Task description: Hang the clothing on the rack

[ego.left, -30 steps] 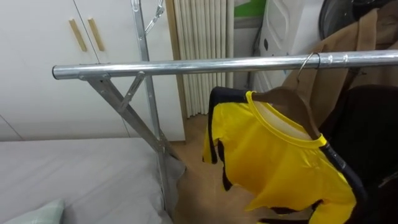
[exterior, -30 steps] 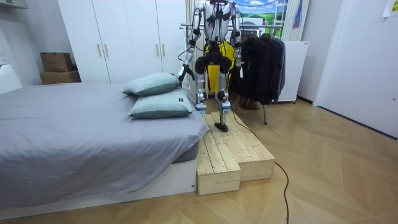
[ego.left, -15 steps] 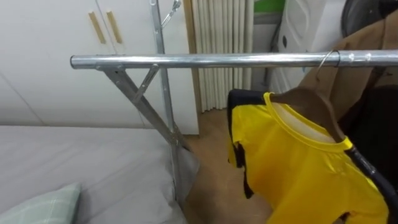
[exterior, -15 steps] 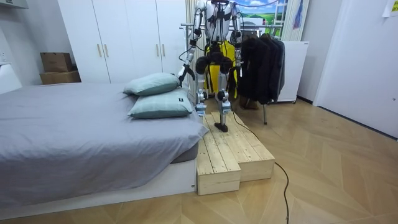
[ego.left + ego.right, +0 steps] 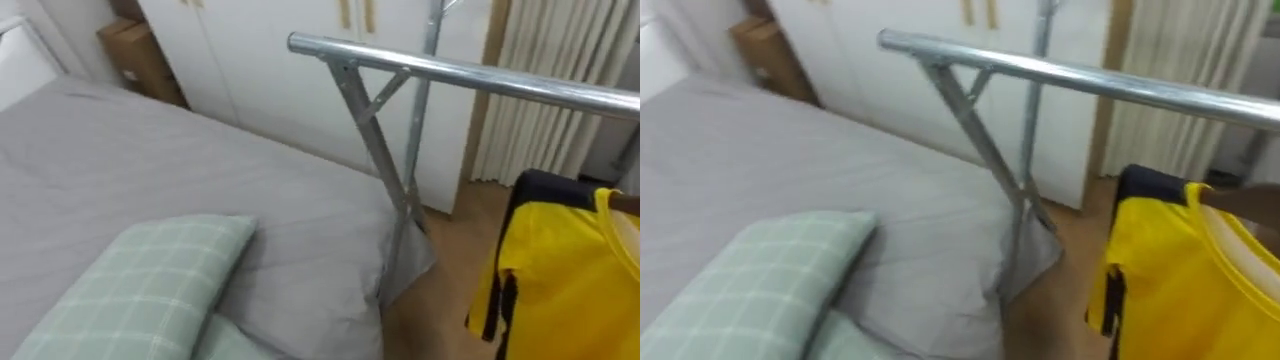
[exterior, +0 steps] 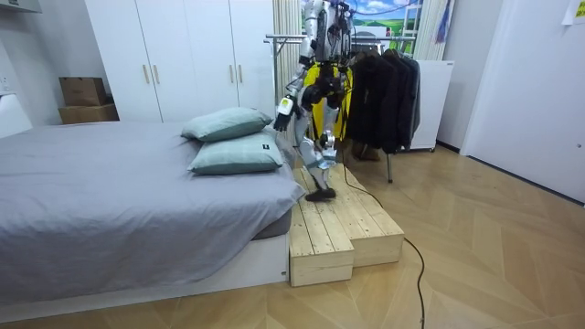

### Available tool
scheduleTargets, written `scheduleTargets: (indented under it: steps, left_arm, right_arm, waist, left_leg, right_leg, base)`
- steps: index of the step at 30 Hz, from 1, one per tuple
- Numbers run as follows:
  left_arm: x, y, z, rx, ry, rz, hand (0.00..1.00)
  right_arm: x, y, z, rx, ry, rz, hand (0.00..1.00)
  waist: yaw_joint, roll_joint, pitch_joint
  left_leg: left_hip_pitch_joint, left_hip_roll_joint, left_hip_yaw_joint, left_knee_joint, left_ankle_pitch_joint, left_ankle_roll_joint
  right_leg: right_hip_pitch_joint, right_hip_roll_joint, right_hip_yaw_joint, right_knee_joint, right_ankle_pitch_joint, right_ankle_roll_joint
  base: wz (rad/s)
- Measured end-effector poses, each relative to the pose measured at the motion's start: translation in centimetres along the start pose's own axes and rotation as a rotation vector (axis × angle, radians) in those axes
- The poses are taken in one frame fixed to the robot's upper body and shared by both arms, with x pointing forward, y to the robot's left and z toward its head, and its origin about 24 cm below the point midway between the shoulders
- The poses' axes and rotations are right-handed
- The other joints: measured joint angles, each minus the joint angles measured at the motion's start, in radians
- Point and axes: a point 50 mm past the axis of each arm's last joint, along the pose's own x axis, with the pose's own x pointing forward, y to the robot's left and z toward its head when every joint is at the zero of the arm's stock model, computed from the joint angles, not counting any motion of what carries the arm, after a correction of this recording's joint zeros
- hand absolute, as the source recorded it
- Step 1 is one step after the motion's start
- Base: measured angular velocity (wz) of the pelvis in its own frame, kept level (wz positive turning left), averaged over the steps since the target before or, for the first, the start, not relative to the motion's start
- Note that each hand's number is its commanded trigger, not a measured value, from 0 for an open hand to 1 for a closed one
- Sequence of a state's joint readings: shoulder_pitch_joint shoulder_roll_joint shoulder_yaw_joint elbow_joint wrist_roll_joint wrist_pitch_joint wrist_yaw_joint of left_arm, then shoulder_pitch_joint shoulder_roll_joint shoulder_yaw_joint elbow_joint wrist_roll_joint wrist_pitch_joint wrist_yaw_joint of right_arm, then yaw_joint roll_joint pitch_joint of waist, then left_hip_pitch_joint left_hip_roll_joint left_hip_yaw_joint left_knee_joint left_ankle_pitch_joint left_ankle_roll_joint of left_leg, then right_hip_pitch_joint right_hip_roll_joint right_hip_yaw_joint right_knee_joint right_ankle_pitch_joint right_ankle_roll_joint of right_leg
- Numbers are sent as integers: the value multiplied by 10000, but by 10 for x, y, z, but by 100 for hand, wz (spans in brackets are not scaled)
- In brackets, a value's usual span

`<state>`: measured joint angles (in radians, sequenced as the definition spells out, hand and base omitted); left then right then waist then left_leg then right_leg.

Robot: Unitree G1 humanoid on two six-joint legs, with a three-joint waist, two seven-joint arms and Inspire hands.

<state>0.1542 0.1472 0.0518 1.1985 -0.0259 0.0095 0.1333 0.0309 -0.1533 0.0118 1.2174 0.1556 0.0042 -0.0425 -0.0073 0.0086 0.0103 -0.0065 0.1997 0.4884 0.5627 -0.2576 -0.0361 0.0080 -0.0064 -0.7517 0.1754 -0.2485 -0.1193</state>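
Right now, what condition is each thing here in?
Yellow shirt, hanging up below the rail, off the floor.
Rail, bare at the end by the bed.
Pillows, piled together on the bed.
Bed, made, grey cover pulled over it.
Cupboard doors, shut.
Dark coats, hanging on the rack.

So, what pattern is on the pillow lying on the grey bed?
The pale green pillow has a faint white check; left eye view.
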Motion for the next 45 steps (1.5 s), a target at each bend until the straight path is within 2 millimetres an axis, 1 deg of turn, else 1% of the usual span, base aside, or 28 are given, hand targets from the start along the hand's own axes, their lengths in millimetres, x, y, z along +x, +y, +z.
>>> scheduleTargets:
  steps: [1, 2, 3, 4, 5, 7, 10, 11, 12, 13, 15, 17, 18, 19, 20, 21, 22, 23, 24, 25, 28, 30, 31, 32, 34, 38, 40, 45]
  left_arm:
    - [-1, 0, -5, 135, 121, -80, 0]
    - [-1, 0, -6, 274, 182, -94, 0]
    - [-1, 0, -8, 478, 256, -128, 0]
    - [-1, 0, -8, 623, 240, -127, 0]
    - [-1, 0, -7, 631, 235, -105, 0]
    - [-1, 0, -5, 689, 217, -65, 0]
    - [-1, -1, -5, 635, 227, -69, 0]
    - [-1, -1, -5, 589, 227, -69, 0]
    - [0, -1, -4, 597, 219, -25, 0]
    - [0, 0, -4, 600, 223, 30, 0]
    - [0, 1, -3, 594, 178, 129, 0]
    - [0, 1, -2, 617, 168, 164, 0]
    - [0, 1, -3, 595, 178, 193, 0]
    - [0, 2, -2, 618, 148, 226, 0]
    - [0, 2, 0, 608, 119, 262, 0]
    - [0, 2, -3, 586, 201, 345, 0]
    - [0, 2, -5, 561, 266, 360, 0]
    - [-1, 3, -7, 550, 322, 380, 0]
    - [-1, 5, -12, 477, 468, 488, 0]
    - [-2, 7, -17, 445, 613, 600, 0]
    - [-4, 9, -30, 517, 1035, 725, 0]
    - [-6, 11, -39, 632, 1352, 743, 0]
    - [-6, 10, -42, 676, 1432, 736, 0]
    - [-7, 10, -43, 700, 1510, 714, 0]
    - [-8, 10, -47, 759, 1752, 718, 0]
    - [-7, 8, -45, 581, 1762, 721, 0]
    - [-6, 8, -40, 556, 1585, 709, 0]
    - [-4, 5, -28, 556, 1159, 616, 0]
  right_arm:
    - [0, -2, -1, 78, 15, -65, 0]
    - [0, -3, 0, 124, 5, -87, 0]
    - [0, -3, 1, 274, -47, -132, 0]
    - [0, -2, 6, 339, -202, -136, 0]
    - [1, 0, 8, 371, -290, -101, 0]
    - [1, -1, 13, 586, -520, -123, 0]
    - [1, 0, 10, 676, -470, -89, 0]
    - [0, 2, 6, 567, -377, -30, 0]
    - [-1, 3, -1, 590, -202, -10, 0]
    - [-1, 2, -5, 568, -106, -15, 0]
    - [-4, 0, -17, 509, 192, -146, 0]
    - [-4, -1, -19, 515, 231, -254, 0]
    - [-4, -1, -22, 520, 288, -351, 0]
    - [-5, -2, -25, 545, 383, -439, 0]
    - [-5, -3, -27, 608, 431, -483, 0]
    - [-6, -3, -30, 799, 526, -559, 0]
    - [-6, -4, -31, 816, 579, -616, 0]
    - [-6, -4, -31, 854, 589, -640, 0]
    - [-6, -5, -30, 920, 618, -683, 0]
    - [-6, -6, -31, 975, 676, -763, 0]
    - [-7, -7, -35, 1160, 820, -1016, 0]
    - [-7, -4, -35, 1164, 848, -1079, 0]
    - [-7, -4, -35, 1162, 848, -1094, 0]
    - [-7, -3, -35, 1149, 842, -1097, 0]
    - [-7, -3, -36, 1012, 872, -1082, 0]
    - [-6, -1, -32, 602, 821, -982, 0]
    - [-6, 1, -32, 421, 810, -819, 0]
    - [-5, 3, -28, 176, 717, -499, 0]
  waist:
    - [-19, -15, 11]
    - [-26, -12, 10]
    - [-29, 27, -13]
    - [-28, 5, 1]
    - [-16, -42, 23]
    - [121, -79, 1]
    - [350, -82, -41]
    - [305, -65, -51]
    - [164, -72, -60]
    - [96, -85, -71]
    - [-37, -121, -78]
    - [-142, -132, -71]
    - [-186, -109, -81]
    - [-215, -101, -86]
    - [-213, -109, -85]
    - [-203, -134, -78]
    - [-188, -120, -82]
    - [-175, -106, -89]
    - [-181, -99, -93]
    - [-205, -100, -92]
    - [-248, -76, -102]
    - [-209, -137, -100]
    - [-209, -145, -98]
    - [-203, -181, -81]
    - [-139, -211, -57]
    - [-133, -266, -48]
    - [-135, -348, -10]
    - [-144, -413, -10]
  left_leg:
    - [506, -22, 267, -574, -1, -20]
    - [728, -47, 381, -894, -25, -73]
    - [1019, -167, 487, -1584, -122, -220]
    - [1161, -290, 631, -2376, -215, -322]
    - [1229, -390, 629, -2714, -209, -330]
    - [1285, -551, 638, -3474, -307, -439]
    - [1314, -580, 629, -3617, -394, -412]
    - [1311, -604, 470, -3606, -345, -349]
    - [1291, -682, 209, -3607, -296, -238]
    - [1276, -732, 51, -3608, -264, -172]
    - [1233, -845, -371, -3611, -172, 9]
    - [1206, -914, -596, -3622, -145, 118]
    - [1210, -928, -734, -3624, -146, 183]
    - [1210, -952, -961, -3625, -137, 238]
    - [1207, -979, -1081, -3626, -127, 266]
    - [1208, -1057, -1288, -3643, -97, 326]
    - [1207, -1102, -1495, -3663, -75, 366]
    - [1208, -1123, -1584, -3675, -67, 380]
    - [1200, -1182, -1795, -3701, -46, 416]
    - [1179, -1248, -2057, -3736, -20, 460]
    - [1164, -1312, -2490, -3734, 0, 493]
    - [1083, -1443, -2805, -3718, 19, 526]
    - [1037, -1466, -2865, -3693, 26, 538]
    - [1015, -1570, -3033, -3668, 35, 553]
    - [1020, -1620, -3333, -3637, 37, 556]
    - [1014, -1682, -3639, -3587, 39, 556]
    - [970, -1694, -3829, -3565, 63, 516]
    - [791, -1686, -3972, -3570, 146, 403]
  right_leg:
    - [-1, -12, -540, 6, -17, 30]
    - [-23, -13, -757, 29, -24, 43]
    - [-161, -60, -1168, 204, -73, 128]
    - [-322, -187, -1467, 502, -134, 222]
    - [-379, -279, -1604, 637, -157, 257]
    - [-532, -560, -1986, 1043, -164, 277]
    - [-532, -827, -2094, 1369, 48, 384]
    - [-463, -890, -1969, 1348, 231, 425]
    - [-430, -982, -1454, 1370, 345, 464]
    - [-423, -1005, -1140, 1358, 399, 471]
    - [-398, -1017, 28, 1269, 667, 674]
    - [-301, -1011, 154, 1100, 847, 777]
    - [-179, -981, 401, 942, 971, 899]
    - [-49, -944, 806, 788, 1072, 1031]
    - [-15, -941, 1123, 765, 1096, 1064]
    - [32, -939, 1870, 721, 1140, 1137]
    - [91, -901, 2409, 640, 1195, 1226]
    - [110, -883, 2670, 623, 1221, 1268]
    - [137, -837, 3130, 614, 1239, 1300]
    - [192, -817, 3321, 593, 1243, 1340]
    - [423, -813, 3577, 439, 1280, 1416]
    - [486, -861, 4068, 433, 1182, 1574]
    - [489, -870, 4148, 433, 1171, 1592]
    - [540, -885, 4269, 422, 1159, 1614]
    - [779, -882, 4544, 208, 1117, 1692]
    - [1072, -847, 4552, -105, 1088, 1741]
    - [1131, -847, 4547, -113, 1038, 1817]
    - [1129, -790, 4602, -286, 1007, 1863]
  base:
    - [150]
    - [146]
    - [128]
    - [118]
    - [90]
    - [60]
    - [25]
    - [40]
    - [54]
    - [62]
    - [53]
    - [35]
    - [43]
    - [48]
    - [57]
    - [56]
    - [51]
    - [43]
    - [45]
    - [51]
    - [50]
    - [43]
    - [42]
    - [44]
    - [42]
    - [23]
    - [24]
    - [10]
